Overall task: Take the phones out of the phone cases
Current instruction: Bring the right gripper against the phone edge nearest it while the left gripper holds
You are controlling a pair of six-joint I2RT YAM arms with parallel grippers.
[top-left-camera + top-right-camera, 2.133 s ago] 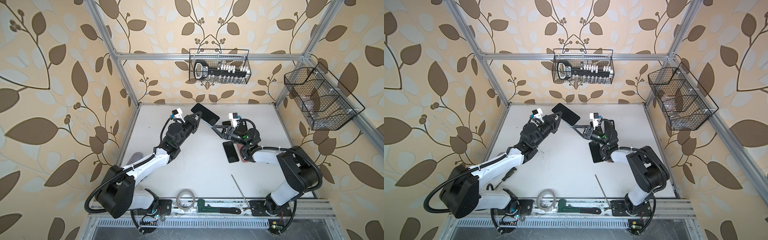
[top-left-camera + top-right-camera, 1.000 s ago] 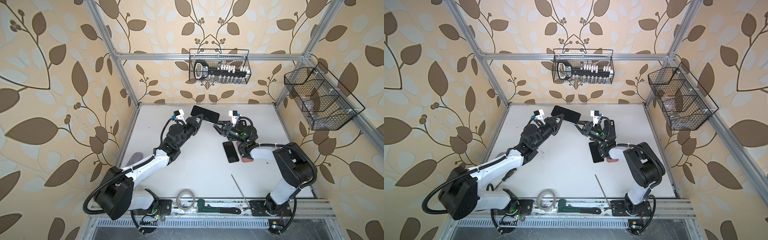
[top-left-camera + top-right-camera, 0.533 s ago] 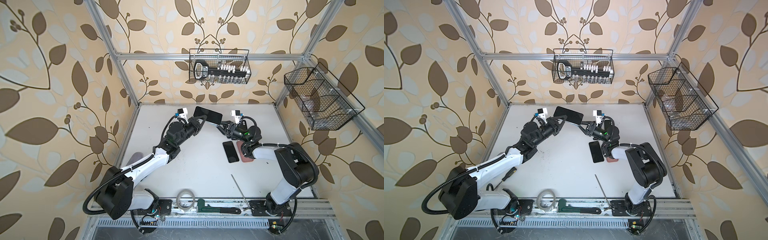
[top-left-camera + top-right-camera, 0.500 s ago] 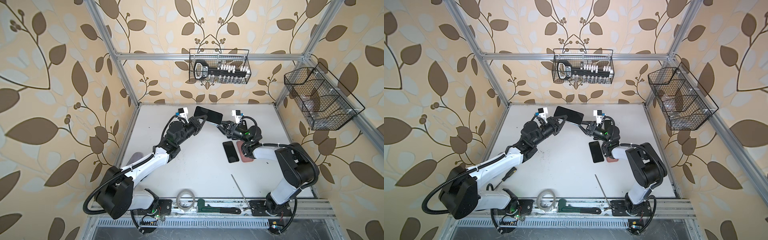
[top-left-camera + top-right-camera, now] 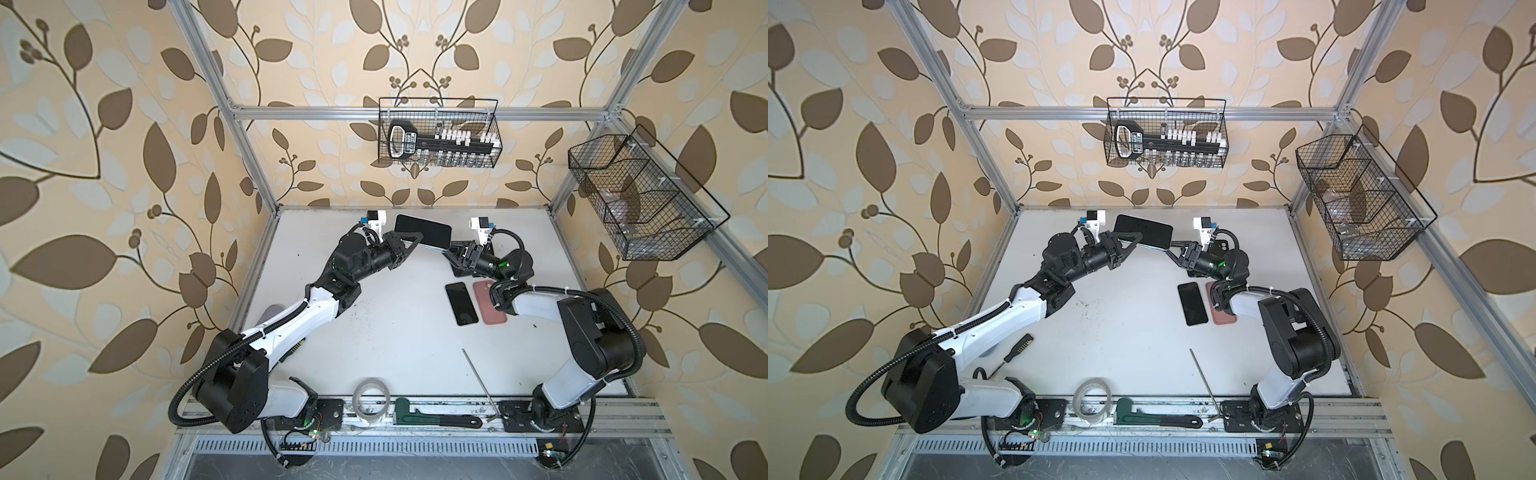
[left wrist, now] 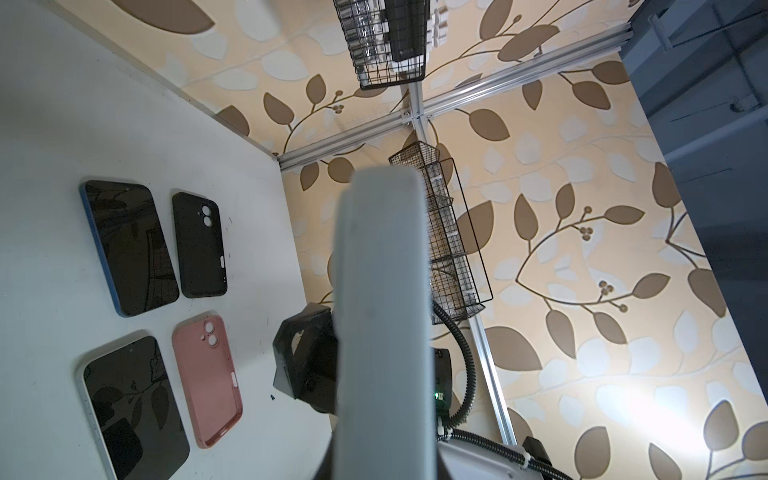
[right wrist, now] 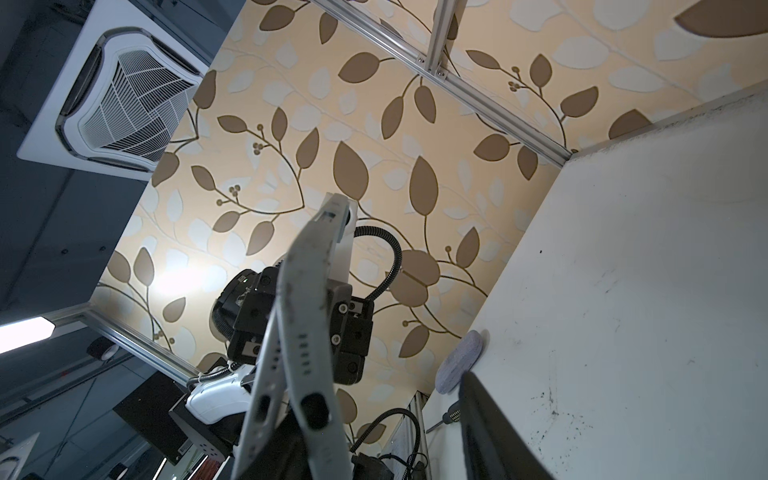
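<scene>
Right gripper (image 5: 449, 250): jaws about half open, set around the near end of the phone (image 5: 423, 230), up off the table (image 5: 395, 332). You can't tell if they actually pinch it. Right at those jaws, the wrist view shows the grey case (image 7: 307, 291) splayed off the phone's bottom edge with a wedge gap between them.

From there the phone's long axis runs straight away from your right jaws to the left gripper (image 5: 417, 241), which is clamped shut on the far end. So the grippers face each other, one per end, and right is the arm at the splayed end. Judged: your next pull goes along that axis, case away from phone.

Below the right jaws, a second phone (image 5: 461, 303) and a pink case (image 5: 492, 305) lie side by side; ignore them.
</scene>
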